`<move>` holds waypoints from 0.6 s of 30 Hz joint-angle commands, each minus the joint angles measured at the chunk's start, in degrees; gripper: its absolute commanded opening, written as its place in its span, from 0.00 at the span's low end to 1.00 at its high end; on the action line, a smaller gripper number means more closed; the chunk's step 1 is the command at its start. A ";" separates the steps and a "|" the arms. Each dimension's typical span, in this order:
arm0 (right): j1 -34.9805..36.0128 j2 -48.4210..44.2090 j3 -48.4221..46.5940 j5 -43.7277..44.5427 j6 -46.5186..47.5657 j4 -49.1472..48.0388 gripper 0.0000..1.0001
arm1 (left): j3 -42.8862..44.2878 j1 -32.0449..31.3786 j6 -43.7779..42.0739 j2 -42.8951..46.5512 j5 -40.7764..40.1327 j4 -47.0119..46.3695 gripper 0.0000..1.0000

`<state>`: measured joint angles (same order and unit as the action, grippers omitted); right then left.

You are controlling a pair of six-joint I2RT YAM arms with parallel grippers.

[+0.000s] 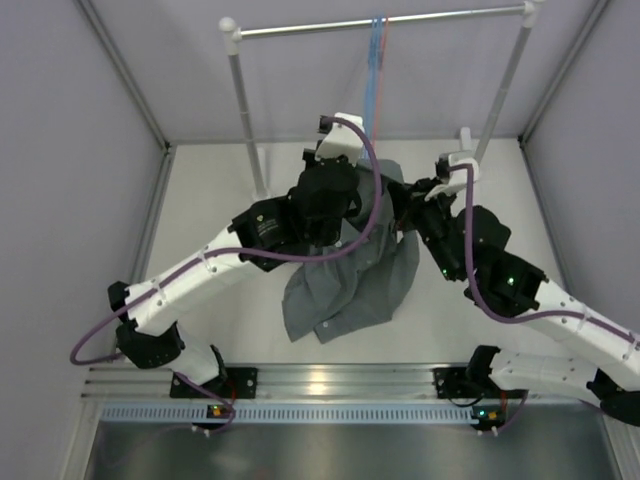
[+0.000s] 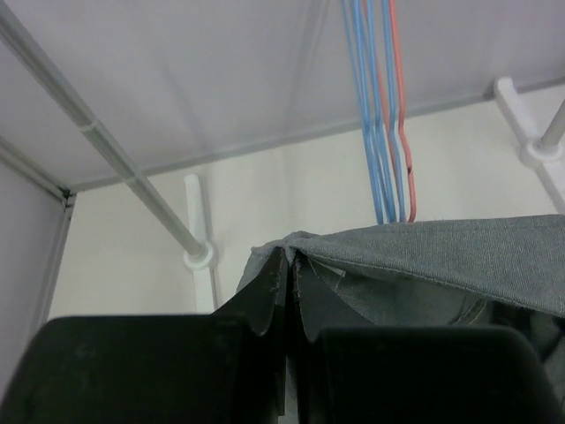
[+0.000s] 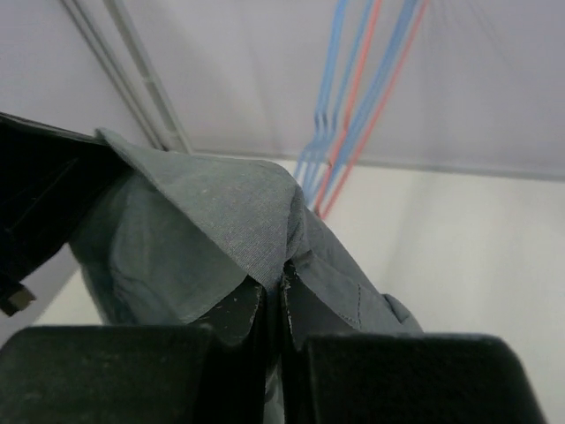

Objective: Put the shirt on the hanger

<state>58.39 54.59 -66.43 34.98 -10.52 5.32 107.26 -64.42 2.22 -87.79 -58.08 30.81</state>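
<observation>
Light is even and diffuse, seemingly from overhead, so the white table (image 1: 200, 300) reads bright and shadows stay faint. A glare patch sits on the metal rail (image 1: 320, 381) along the table's near edge. In the wrist views the left hand (image 2: 287, 296) and right hand (image 3: 279, 300) are near-featureless black, underexposed. The hangers (image 3: 353, 115) smear into soft, unfocused streaks.

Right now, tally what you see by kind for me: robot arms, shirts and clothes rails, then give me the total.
Robot arms: 2, the left arm and the right arm
Shirts: 1, the grey shirt
Clothes rails: 1, the rail
Total: 4
The hangers on the rail overlap too much to count.
</observation>
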 commanded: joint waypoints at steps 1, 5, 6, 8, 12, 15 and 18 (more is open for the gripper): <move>0.94 -0.70 6.46 8.35 0.06 5.50 0.00 | -5.20 1.05 11.28 -0.37 1.63 11.54 0.00; 0.41 0.69 12.46 10.46 -1.42 5.40 0.00 | -15.57 7.10 20.00 1.65 13.94 11.47 0.00; 0.15 1.83 13.43 9.85 -2.30 5.23 0.00 | -20.47 8.08 21.06 2.00 15.44 10.42 0.00; -1.61 2.98 17.20 4.61 -4.05 2.61 0.00 | -24.98 9.58 22.12 1.92 16.68 6.31 0.00; -10.20 7.19 22.22 -10.08 -9.24 -1.80 0.00 | -30.35 10.28 23.10 -1.32 17.30 1.81 0.00; -15.41 7.38 25.64 -17.03 -9.52 -7.57 0.00 | -33.60 11.77 22.39 -1.77 19.13 -4.51 0.00; -16.20 5.80 26.44 -18.10 -7.06 -10.94 0.16 | -38.69 16.24 23.09 0.50 26.67 -13.99 0.00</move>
<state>43.46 63.05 -39.75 20.91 -18.17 3.29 72.10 -53.01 24.12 -89.73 -35.29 26.94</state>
